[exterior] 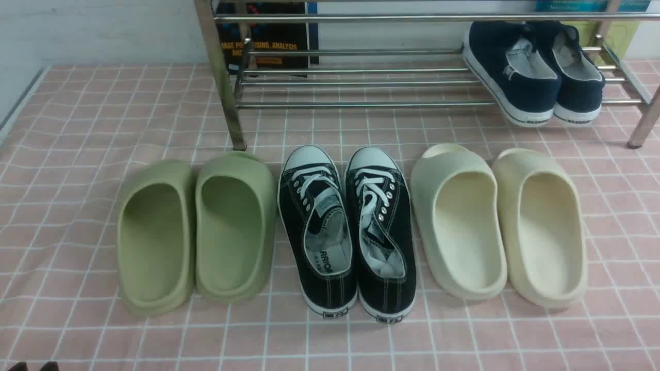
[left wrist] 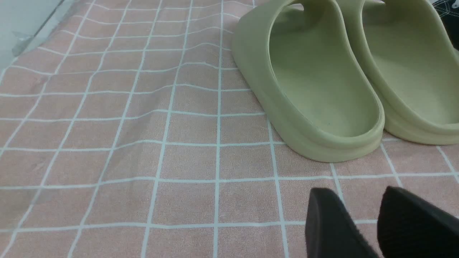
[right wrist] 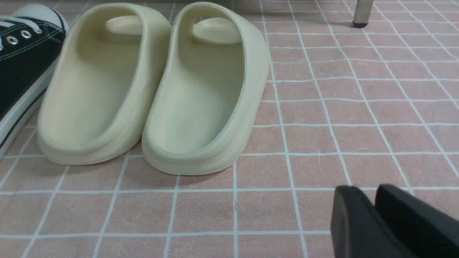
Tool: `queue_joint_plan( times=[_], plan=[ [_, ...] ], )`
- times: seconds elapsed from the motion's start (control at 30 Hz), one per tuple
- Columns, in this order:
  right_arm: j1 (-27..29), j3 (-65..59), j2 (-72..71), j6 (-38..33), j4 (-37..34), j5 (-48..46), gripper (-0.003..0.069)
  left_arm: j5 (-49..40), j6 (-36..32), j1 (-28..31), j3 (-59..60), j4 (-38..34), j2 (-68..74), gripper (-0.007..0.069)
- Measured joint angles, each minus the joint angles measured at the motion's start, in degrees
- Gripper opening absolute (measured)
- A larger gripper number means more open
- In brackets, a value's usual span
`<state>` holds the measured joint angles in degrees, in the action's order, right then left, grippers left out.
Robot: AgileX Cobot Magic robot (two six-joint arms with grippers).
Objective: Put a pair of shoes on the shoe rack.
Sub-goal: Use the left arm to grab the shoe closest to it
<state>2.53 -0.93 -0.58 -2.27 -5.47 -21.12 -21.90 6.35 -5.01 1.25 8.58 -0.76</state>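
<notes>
Plainly, the task stands at its first step, the approach. From the front, the black canvas sneakers with white laces and toe caps [exterior: 319, 206] sit side by side on the pink checked cloth [exterior: 77, 154], toes toward the shiny steel-tube shoe rack [exterior: 361, 104] just beyond them. They lie between green foam slides [exterior: 154, 232] and cream foam slides [exterior: 459, 226]. Navy slip-ons with white soles [exterior: 533, 72] occupy the right end of the rack's lower shelf, and the bars to their left are bare. Only the tips of the left gripper [exterior: 33, 367] show, at the bottom left corner, well apart from the sneakers.

Seen from the left wrist, the left gripper [left wrist: 358, 200] hangs over the cloth near the heels of the green slides [left wrist: 322, 89]. Its fingers are parted with cloth showing between them, and they grasp nothing. A sliver of black sneaker [left wrist: 450, 10] shows beyond the slides.

Seen from the right wrist, the right gripper [right wrist: 369, 195] has its fingers slightly parted and empty, over the cloth near the heels of the cream slides [right wrist: 200, 100]. One sneaker [right wrist: 25, 53] lies to their left, and a rack leg [right wrist: 360, 14] stands farther off.

Next, I judge, each arm must move inward past its slides to a sneaker. The right fingers need to part wider first. Each should then close on a heel or collar, lift the shoe, and carry it forward to the bare bars.
</notes>
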Motion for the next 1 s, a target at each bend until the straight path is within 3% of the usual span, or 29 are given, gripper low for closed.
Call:
queue_joint_plan(
  times=[1.0],
  plan=[
    [0.0, 0.0, 0.0, 0.0, 0.0, 0.0, 0.0136, 0.0, 0.05, 0.0, 0.0, 3.35, 0.0, 0.024]
  ],
)
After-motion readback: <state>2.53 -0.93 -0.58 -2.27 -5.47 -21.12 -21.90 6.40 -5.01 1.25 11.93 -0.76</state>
